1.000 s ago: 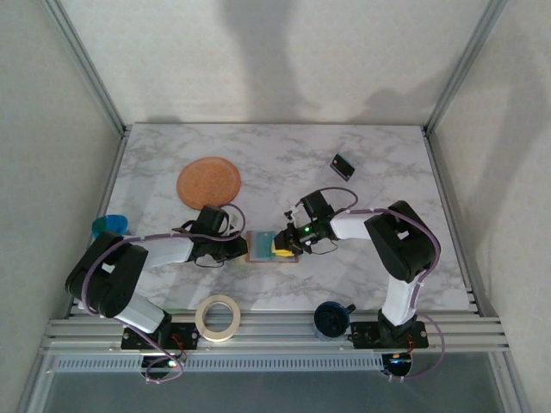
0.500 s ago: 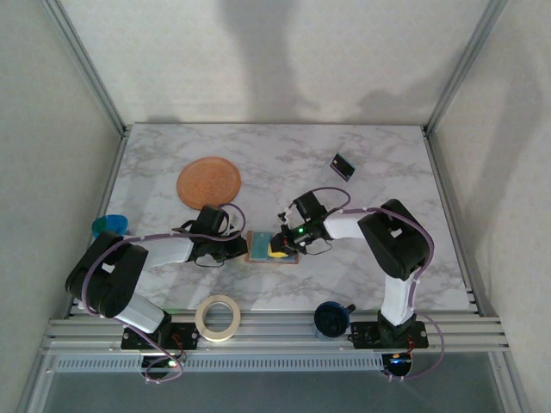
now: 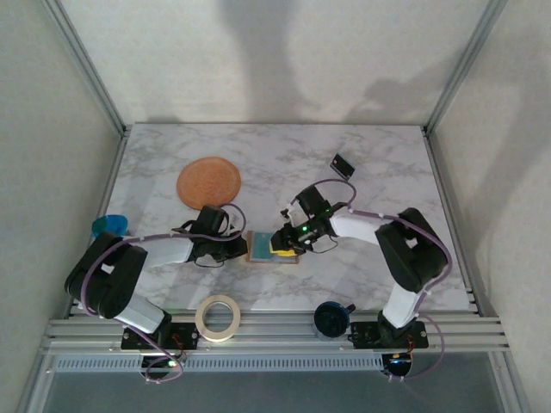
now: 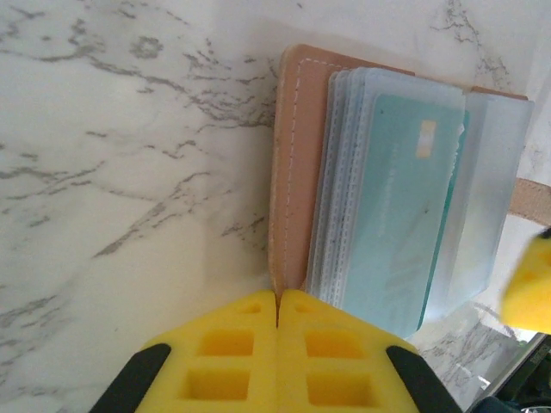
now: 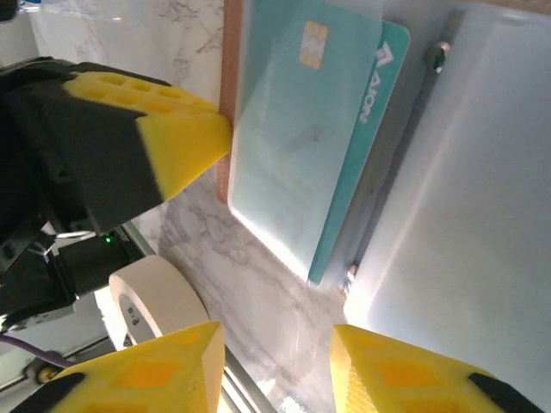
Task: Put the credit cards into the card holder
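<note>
The tan-pink card holder (image 3: pixel 274 249) lies open on the marble between the arms, its clear sleeves fanned out. A teal credit card (image 4: pixel 405 206) sits inside a clear sleeve, one long edge sticking out (image 5: pixel 357 146). My left gripper (image 4: pixel 277 297) is shut, pinching the holder's leather edge (image 4: pixel 293 155) at the near corner. My right gripper (image 5: pixel 275 344) hovers open just above the sleeves with nothing between its fingers. A dark credit card (image 3: pixel 343 163) lies alone at the back right of the table.
An orange-brown round disc (image 3: pixel 208 181) lies at the back left. A roll of tape (image 3: pixel 218 317) and a dark blue round object (image 3: pixel 331 317) sit at the near edge. A blue object (image 3: pixel 109 226) is at the left edge.
My right gripper has opened and backed slightly off the sleeves, leaving the teal card in the holder. The left gripper has kept its pinch on the leather edge.
</note>
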